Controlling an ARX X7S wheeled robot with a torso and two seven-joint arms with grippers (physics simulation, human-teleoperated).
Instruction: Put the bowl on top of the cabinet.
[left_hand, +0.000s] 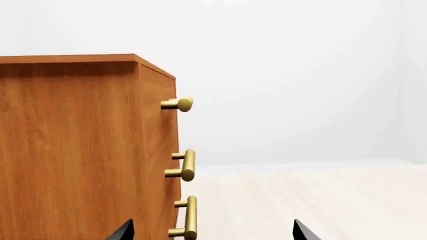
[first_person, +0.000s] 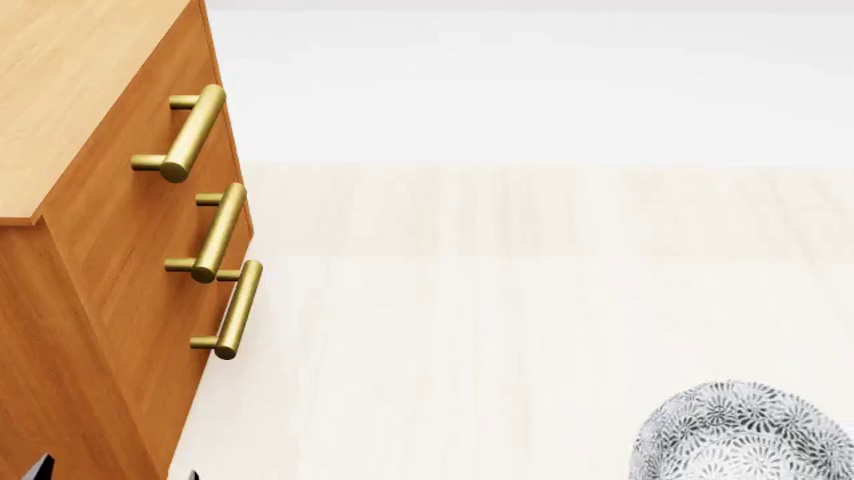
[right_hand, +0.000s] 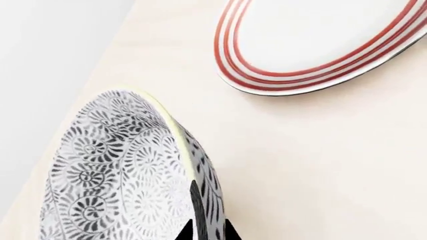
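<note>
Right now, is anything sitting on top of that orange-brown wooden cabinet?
The lighter wood top of the orange-brown wooden cabinet shows bare where visible; the rest runs out of frame. The grey-black swirl-patterned bowl is elsewhere.

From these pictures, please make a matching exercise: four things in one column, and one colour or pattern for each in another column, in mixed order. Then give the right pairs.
Things:
1. bowl
2. plate
3. cabinet
4. handles

Colour or pattern:
A. brass yellow
B. white with red rings on the rim
C. orange-brown wood
D. white with a dense grey-black swirl pattern

Right pairs: 1-D, 2-B, 3-C, 4-A.
</note>
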